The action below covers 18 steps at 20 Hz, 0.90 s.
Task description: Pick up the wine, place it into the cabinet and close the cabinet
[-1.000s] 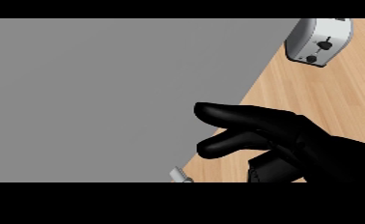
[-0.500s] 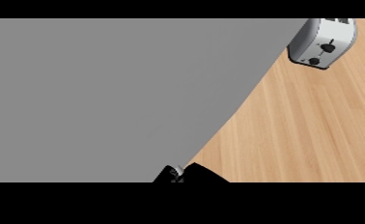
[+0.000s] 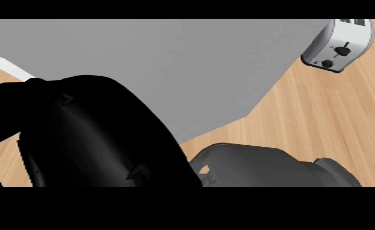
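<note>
No wine showed anywhere in the head view, so its place relative to either hand could not be told, and no writing could be read on anything. A big black hand (image 3: pixel 88 135) filled the lower left over the grey cabinet door (image 3: pixel 183 60), its fingers hidden so its grip could not be told, while a grey forearm (image 3: pixel 271 167) lay at the bottom right on the wooden counter (image 3: pixel 322 115). Half a second before only a sliver of black showed at the bottom edge; the toaster (image 3: pixel 336 45) had stayed at the upper right.
</note>
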Each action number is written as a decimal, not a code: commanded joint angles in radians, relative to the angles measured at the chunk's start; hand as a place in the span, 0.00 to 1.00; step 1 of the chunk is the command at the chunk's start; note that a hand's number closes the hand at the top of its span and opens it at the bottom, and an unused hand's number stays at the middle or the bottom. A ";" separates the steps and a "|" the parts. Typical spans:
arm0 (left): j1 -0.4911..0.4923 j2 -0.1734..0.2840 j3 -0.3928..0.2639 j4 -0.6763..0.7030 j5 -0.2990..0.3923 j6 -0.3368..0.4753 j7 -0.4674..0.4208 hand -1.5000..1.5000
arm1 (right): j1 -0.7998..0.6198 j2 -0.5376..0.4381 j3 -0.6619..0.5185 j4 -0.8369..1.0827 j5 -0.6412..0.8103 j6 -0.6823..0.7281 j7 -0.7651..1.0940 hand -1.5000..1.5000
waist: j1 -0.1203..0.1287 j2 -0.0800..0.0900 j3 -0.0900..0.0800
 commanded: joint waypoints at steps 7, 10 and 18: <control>-0.020 0.065 0.180 0.075 0.173 -0.127 0.073 1.00 | -0.170 0.006 -0.079 0.497 -0.110 -0.052 -0.261 1.00 | -0.003 0.010 -0.002; 0.024 0.039 0.190 0.073 0.128 -0.145 0.052 1.00 | -0.191 0.006 -0.182 0.656 -0.136 0.013 -0.352 1.00 | 0.006 0.011 -0.002; 0.024 0.044 0.223 0.041 0.147 -0.118 0.080 1.00 | -0.126 -0.057 -0.182 0.817 -0.118 0.056 -0.478 1.00 | -0.009 0.018 0.000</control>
